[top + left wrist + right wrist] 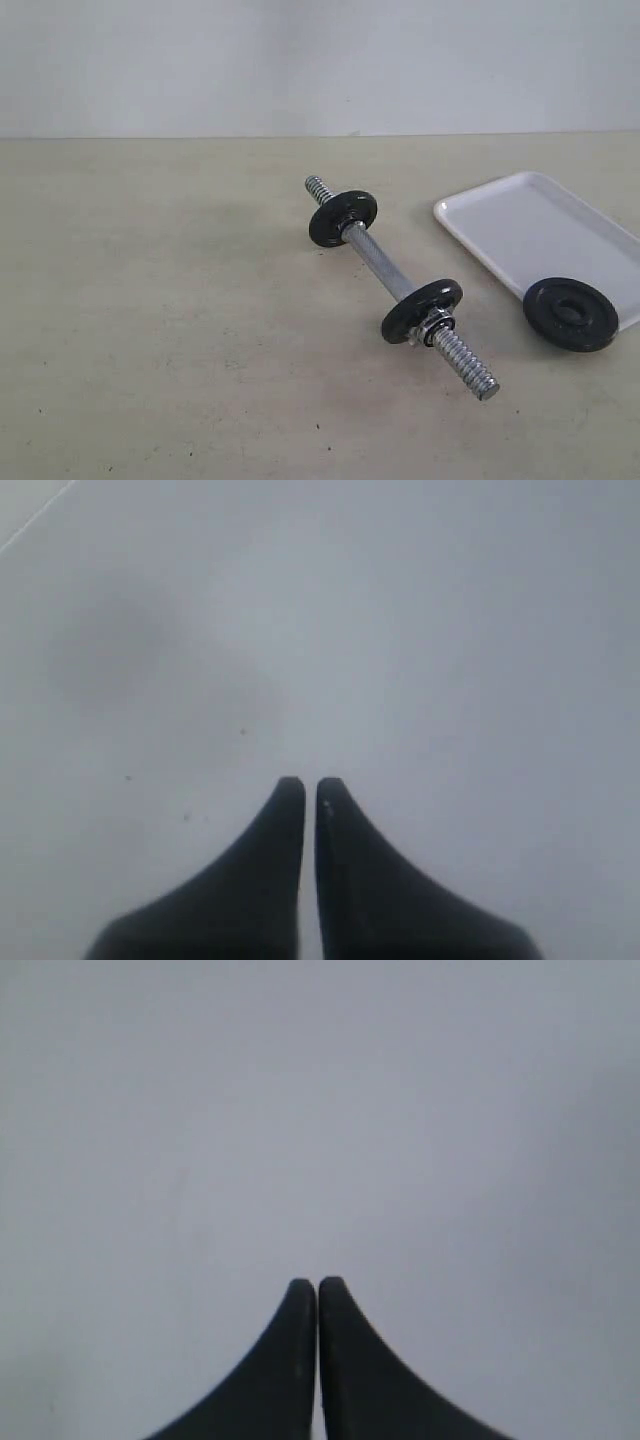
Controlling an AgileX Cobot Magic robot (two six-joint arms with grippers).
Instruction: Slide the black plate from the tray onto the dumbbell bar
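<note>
A dumbbell bar (385, 270) lies on a pale worktop (150, 330) beside a white tray (530, 225) that carries one loose black plate (570, 314).

The chrome bar lies at a slant in the middle of the worktop, with a black disc (342, 217) near its far threaded end and a second disc (421, 310) near its near end, backed by a silver collar nut (435, 325). The tray sits to the right, apart from the bar. The black plate lies flat at the tray's near edge, centre hole facing up, well apart from the bar's near tip. Neither arm shows in the exterior view. Each wrist view shows only a plain pale surface. The left end effector (310, 785) is clenched, with a thin slit between its dark fingers and nothing grasped. The right end effector (317, 1285) is also clenched and grasps nothing.
</note>
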